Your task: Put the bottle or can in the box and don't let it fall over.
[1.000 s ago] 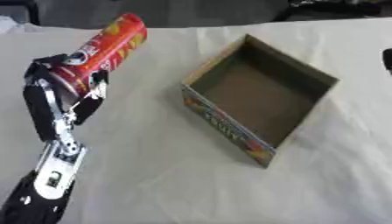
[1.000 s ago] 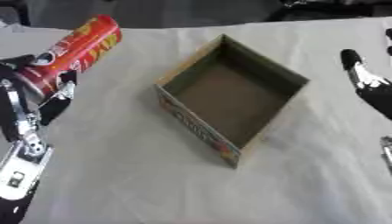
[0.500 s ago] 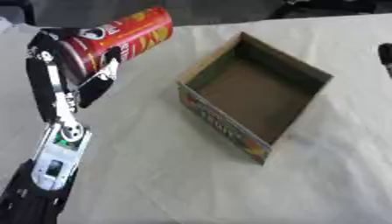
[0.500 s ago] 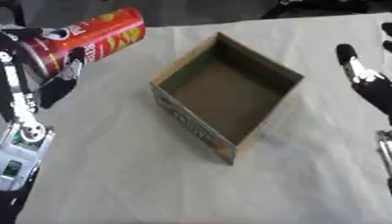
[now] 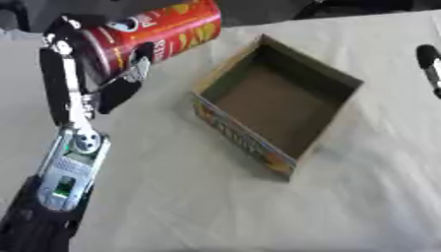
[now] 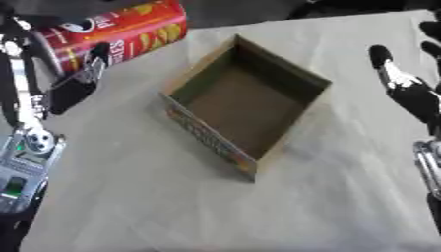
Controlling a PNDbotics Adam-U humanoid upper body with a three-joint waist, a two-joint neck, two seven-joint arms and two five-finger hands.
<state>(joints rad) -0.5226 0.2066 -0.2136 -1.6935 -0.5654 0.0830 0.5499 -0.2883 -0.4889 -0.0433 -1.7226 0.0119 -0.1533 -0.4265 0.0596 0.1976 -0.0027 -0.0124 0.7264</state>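
Pringles can [image 5: 153, 35], red with yellow chips printed along its side and the logo showing near one end, is up off the counter [image 5: 215, 206] at the far left, lying tilted rather than upright. Left hand [image 5: 90, 74] has it, black fingers [image 5: 142, 53] curled round the red tube near its lower end, and the silver-jointed forearm runs down to the lower left corner. Just to the can's right sits the cardboard box [image 5: 275, 101], open at the top, nothing but its brown floor showing inside. There's a colourful printed strip along its near wall, though the lettering is too blurred to read. Can and box are apart. Over at the right edge, right hand [image 6: 406, 88] hovers with fingers straight, holding nothing. A pale cloth covers the counter.
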